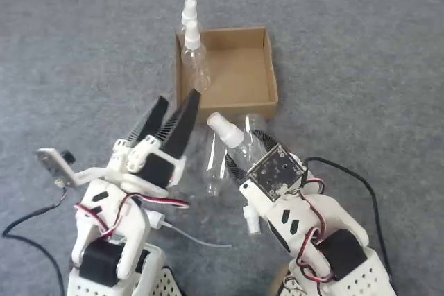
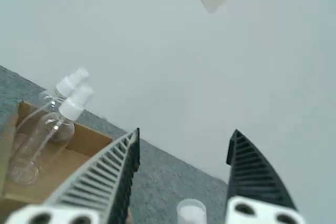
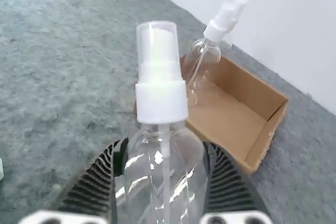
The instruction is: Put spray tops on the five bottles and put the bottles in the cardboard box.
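Nearest me and farthest from the cardboard box (image 1: pixel 239 67), two loose spray tops lie on the grey worktop (image 1: pixel 361 67). One spray top (image 1: pixel 251 221) is just beside my right arm. The other spray top (image 1: pixel 158 221) is by my left arm, its thin tube trailing out across the worktop.

Closer to the box, my right hand (image 1: pixel 244 149) is clamped on one held bottle (image 3: pixel 160 182). A finger presses each side of its clear body, and its white top is screwed on and points toward the box's near wall. The hand is tilted so the bottle leans toward the box, short of it and outside it.

Between my two hands, just short of the same near wall, the uncapped bottles (image 1: pixel 214 168) lie side by side on the worktop. I count two, though their clear outlines run together.

My left hand (image 1: pixel 179 102) is wide open and holds nothing. It is lifted off the worktop with its fingertips at the near corner of the box on its own side, aimed up over the box.

Farthest off, two capped bottles (image 1: pixel 195 64) stand inside the box at its far corner on my left hand's side. They lean together against the wall, with their tops rising above the rim.
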Robot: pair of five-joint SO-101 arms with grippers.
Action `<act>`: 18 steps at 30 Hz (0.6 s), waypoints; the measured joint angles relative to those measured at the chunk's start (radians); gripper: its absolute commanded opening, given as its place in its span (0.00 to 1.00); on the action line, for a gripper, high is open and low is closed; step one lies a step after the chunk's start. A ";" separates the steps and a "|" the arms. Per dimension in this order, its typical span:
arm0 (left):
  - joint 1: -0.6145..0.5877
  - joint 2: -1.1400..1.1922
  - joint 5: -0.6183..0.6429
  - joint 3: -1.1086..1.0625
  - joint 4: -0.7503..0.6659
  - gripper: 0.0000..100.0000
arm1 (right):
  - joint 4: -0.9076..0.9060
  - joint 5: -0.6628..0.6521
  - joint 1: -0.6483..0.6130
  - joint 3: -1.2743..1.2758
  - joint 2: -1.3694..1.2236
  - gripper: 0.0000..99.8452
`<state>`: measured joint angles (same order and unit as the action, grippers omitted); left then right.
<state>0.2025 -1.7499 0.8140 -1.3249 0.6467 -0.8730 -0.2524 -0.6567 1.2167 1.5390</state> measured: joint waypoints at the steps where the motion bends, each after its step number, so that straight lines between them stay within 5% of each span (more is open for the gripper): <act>1: -0.028 -0.002 0.006 0.000 -0.008 0.25 | 0.008 0.000 -0.002 0.000 0.000 0.03; 10: -0.169 -0.003 0.061 0.000 -0.081 0.25 | 0.017 0.000 -0.014 0.000 0.000 0.03; 18: -0.023 0.009 -0.095 -0.084 -0.081 0.25 | 0.037 -0.002 -0.086 0.000 0.000 0.03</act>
<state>0.1795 -1.7407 0.7188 -1.4093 0.5654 -0.8362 -0.2539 -0.7426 1.2167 1.5390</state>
